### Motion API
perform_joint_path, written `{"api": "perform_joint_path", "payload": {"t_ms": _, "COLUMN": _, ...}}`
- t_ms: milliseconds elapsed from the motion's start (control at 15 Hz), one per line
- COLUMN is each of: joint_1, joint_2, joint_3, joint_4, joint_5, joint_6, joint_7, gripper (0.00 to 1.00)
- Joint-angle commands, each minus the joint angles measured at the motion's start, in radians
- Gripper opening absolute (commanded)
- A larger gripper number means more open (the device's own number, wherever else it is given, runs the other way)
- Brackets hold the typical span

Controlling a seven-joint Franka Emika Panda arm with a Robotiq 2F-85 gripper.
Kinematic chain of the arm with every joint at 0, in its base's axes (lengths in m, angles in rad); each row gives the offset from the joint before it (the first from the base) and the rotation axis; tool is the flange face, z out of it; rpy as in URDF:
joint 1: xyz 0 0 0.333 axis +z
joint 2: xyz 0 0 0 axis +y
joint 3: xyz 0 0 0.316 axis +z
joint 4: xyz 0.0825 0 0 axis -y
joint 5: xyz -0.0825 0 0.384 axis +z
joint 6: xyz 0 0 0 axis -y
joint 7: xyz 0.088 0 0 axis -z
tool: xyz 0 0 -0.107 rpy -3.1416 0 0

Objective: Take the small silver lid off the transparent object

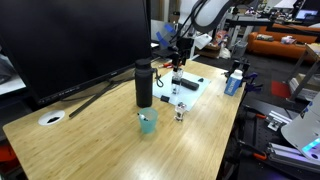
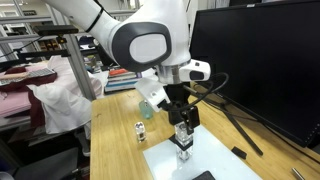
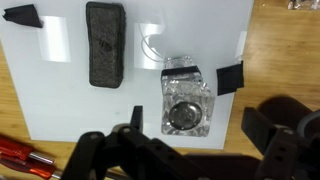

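Tool (image 3: 192,140) is hanging w/ jaws wide apart, gripping nothing. Its dark fingers (image 3: 265,125) are showing at the bottom of the wrist view, one on each side of the container (image 3: 188,90), and they aren't touching it as far as I can tell. Lid (image 3: 185,116) is sitting on top of the container, facing up at the wrist cam, not yet off. Container is standing upright on the white mat (image 3: 60,100).

Step in hand, by my read, is lining up for the grasp, w/ nothing grabbed yet. Next move is calling for a straight drop until the pads are level w/ the lid only, not the clear body. Then it's centring, closing on the lid & lifting or twisting it off. Nothing is pinning the container down, so a tight lid is prob going to drag it up or tip it.

Small black piece (image 3: 230,78) is lying just beside the container, and a black block (image 3: 103,42) is lying farther up the mat.

In an exterior view the tool (image 2: 183,122) is hovering right over the container (image 2: 184,142), w/ a short jar (image 2: 140,132) standing off the mat, apart. Mat is lying on the wooden surface (image 1: 90,135). Farther back, bottle (image 1: 144,83) & monitor (image 1: 70,40) are standing well clear.
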Motion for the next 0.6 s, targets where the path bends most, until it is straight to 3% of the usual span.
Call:
{"api": "perform_joint_path", "payload": {"t_ms": 0, "joint_1": -0.010, "joint_2": 0.001, "joint_3": 0.006, "joint_4": 0.014, "joint_5": 0.022, "joint_6": -0.016, "joint_7": -0.009, "gripper": 0.97}}
{"api": "perform_joint_path", "payload": {"t_ms": 467, "joint_1": -0.012, "joint_2": -0.003, "joint_3": 0.009, "joint_4": 0.021, "joint_5": 0.043, "joint_6": -0.020, "joint_7": -0.018, "gripper": 1.00}}
{"api": "perform_joint_path", "payload": {"t_ms": 533, "joint_1": -0.013, "joint_2": 0.000, "joint_3": 0.009, "joint_4": 0.022, "joint_5": 0.048, "joint_6": -0.021, "joint_7": -0.019, "gripper": 0.95}}
